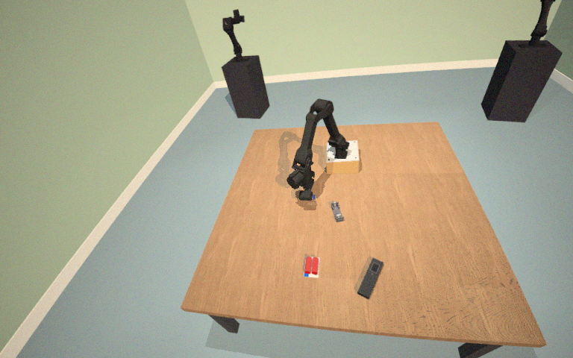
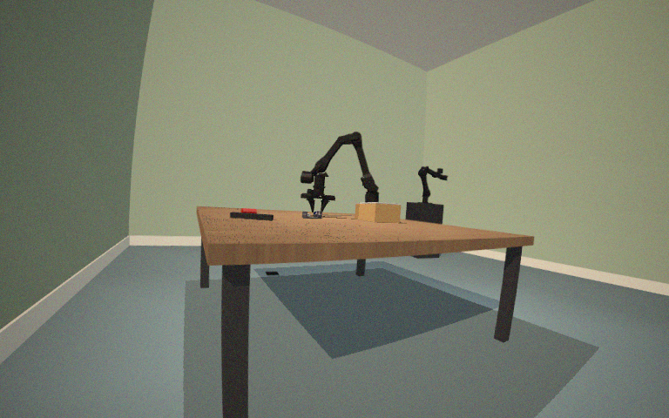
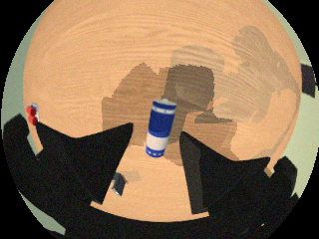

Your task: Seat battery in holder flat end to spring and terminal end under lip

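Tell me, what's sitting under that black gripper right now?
A small blue-and-white battery lies on the wooden table, between the open gripper's fingers, not held. The gripper's shadow falls around it. From above, the arm hides most of the battery.

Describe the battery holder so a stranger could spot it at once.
Start at the tan box under the arm's base. Just in front of it lies the holder, a small grey cradle. It is far shorter than the black remote and lacks the red blocks nearby.
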{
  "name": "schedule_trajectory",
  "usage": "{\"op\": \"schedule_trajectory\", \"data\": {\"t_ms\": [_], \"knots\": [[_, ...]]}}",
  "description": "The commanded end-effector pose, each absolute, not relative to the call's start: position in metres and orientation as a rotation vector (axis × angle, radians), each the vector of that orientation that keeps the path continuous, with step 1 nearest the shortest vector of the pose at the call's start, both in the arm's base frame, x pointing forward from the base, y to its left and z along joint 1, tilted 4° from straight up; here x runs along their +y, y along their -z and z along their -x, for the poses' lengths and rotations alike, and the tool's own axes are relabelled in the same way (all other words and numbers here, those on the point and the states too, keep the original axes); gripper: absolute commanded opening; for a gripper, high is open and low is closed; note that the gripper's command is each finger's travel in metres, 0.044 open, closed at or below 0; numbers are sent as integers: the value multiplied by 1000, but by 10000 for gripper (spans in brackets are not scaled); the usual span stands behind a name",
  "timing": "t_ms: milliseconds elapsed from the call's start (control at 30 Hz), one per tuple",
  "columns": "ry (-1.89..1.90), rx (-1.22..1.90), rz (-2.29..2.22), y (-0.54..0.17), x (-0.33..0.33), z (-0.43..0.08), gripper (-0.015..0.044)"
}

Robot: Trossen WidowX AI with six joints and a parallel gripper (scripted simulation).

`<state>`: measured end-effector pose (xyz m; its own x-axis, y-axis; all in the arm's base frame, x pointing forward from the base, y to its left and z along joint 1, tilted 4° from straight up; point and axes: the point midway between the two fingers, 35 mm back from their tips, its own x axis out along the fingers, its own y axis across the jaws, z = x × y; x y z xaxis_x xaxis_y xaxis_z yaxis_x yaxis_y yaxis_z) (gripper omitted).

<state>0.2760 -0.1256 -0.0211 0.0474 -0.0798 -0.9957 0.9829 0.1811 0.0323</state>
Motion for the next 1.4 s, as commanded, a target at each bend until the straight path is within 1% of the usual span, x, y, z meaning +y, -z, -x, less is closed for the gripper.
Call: {"op": "schedule_trajectory", "data": {"t_ms": [0,267,433,600,767,1000,1167,1367], "knots": [[1089,1207,-1036,29,-125,-274,247],[1090,1207,-1036,39,-126,-274,247],[1090,1207,-1036,39,-126,-274,116],[1090,1207,-1036,39,-126,-274,85],[1069,1216,-1027,37,-124,-274,85],[1088,1207,-1036,-10,-122,-272,85],[1105,1196,-1054,-11,-119,-274,85],[1243,1103,-1210,-14,-98,-291,85]]}}
